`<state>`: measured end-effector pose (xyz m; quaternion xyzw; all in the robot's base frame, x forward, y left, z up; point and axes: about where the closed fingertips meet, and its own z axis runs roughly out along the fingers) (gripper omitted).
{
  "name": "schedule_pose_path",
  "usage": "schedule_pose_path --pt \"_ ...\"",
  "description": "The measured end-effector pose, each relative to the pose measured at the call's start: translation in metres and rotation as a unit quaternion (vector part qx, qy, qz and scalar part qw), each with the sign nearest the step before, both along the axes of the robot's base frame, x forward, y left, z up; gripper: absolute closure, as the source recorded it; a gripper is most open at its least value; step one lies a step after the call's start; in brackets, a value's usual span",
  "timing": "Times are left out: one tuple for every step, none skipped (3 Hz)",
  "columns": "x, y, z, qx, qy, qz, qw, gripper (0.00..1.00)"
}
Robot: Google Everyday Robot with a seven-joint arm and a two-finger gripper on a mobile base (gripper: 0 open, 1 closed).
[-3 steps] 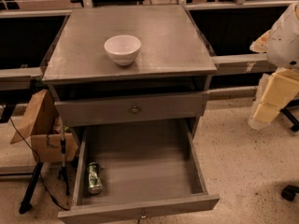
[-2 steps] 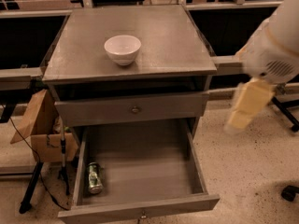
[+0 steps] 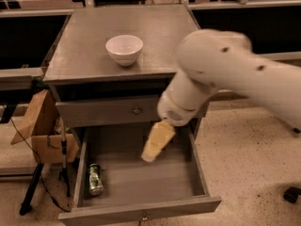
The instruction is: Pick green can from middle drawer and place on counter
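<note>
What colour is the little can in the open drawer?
The can is green with silvery ends, in the camera view. The gripper hangs above the drawer.

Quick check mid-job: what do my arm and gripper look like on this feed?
The arm is a bulky, rounded white shell with a few small dark dots and a round grille-like patch near the wrist. The gripper is a pale yellowish, tapering piece, hanging over the open middle drawer. No cables or lettering show.
</note>
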<state>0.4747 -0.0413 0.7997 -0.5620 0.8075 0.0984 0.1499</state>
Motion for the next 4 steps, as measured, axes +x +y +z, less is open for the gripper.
schedule_pose_path --pt "0.005 0.077 -0.065 0.042 0.045 -0.016 0.9980 0.00" --pt "0.021 0.091 -0.065 0.073 0.037 -0.066 0.9945 0.00" --pt "0.021 0.091 -0.065 0.073 0.037 -0.066 0.9945 0.00" --pt "0.027 0.101 -0.080 0.084 0.026 -0.034 0.9956 0.00"
